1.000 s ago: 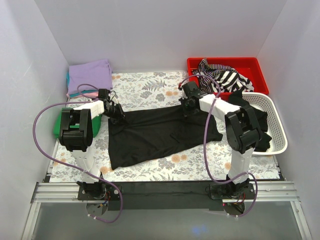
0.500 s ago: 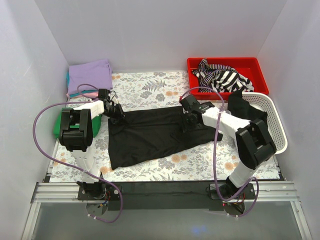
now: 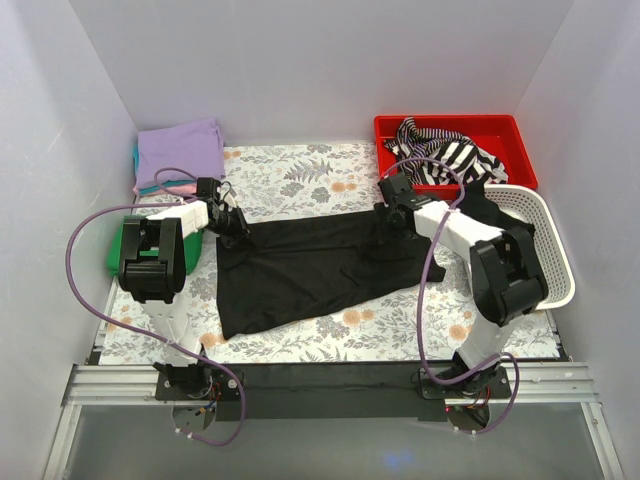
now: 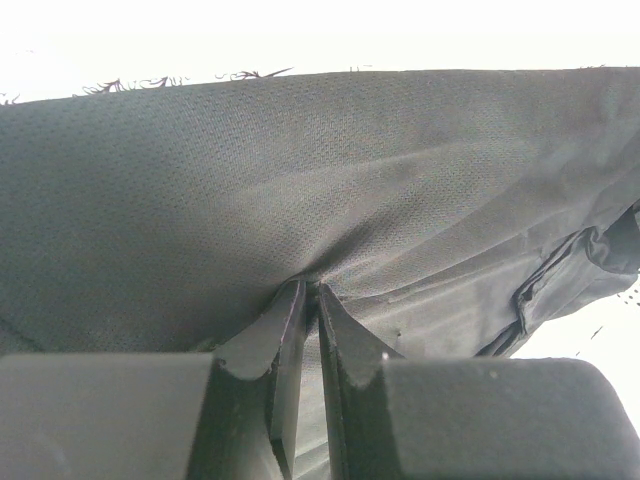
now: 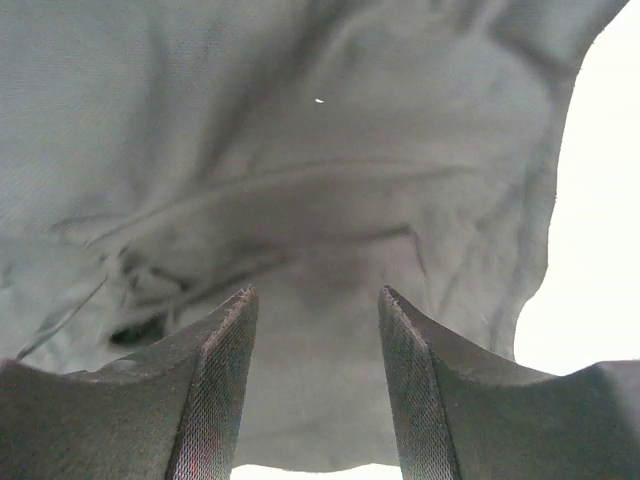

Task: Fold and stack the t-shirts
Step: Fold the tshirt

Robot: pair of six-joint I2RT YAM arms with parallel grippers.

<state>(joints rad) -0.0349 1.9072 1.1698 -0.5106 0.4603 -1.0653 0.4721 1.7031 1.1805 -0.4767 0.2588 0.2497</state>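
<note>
- The black t-shirt [image 3: 310, 270] lies spread across the centre of the top view on the floral table cover [image 3: 300, 170]. Its long axis runs from lower left to upper right, and its surface is wrinkled.
- The left gripper [image 3: 232, 225] sits at the upper-left corner of the black t-shirt, left of frame centre.
- In the left wrist view, the fingers [image 4: 285, 330] stand almost together. A raised ridge of black fabric is pinched between their tips, and the cloth fans out from the pinch toward the top of the frame.
- The right gripper [image 3: 392, 222] is over the upper-right part of the black t-shirt, right of frame centre.
- In the right wrist view, the fingers [image 5: 225, 380] are spread wide with nothing between them. Creased black fabric fills the frame beyond the tips. Whether the tips touch the cloth cannot be determined.
- A folded lavender t-shirt [image 3: 180, 150] rests in the upper left of the top view. A teal edge [image 3: 136, 160] and a pink edge [image 3: 170, 186] show beneath it.
- A green item [image 3: 118, 250] is at the left edge and is partly covered by the left arm.
- A red bin [image 3: 510, 130] in the upper right holds a striped garment [image 3: 445, 155].
- A white basket [image 3: 555, 260] at the right edge holds dark cloth [image 3: 520, 240].
</note>
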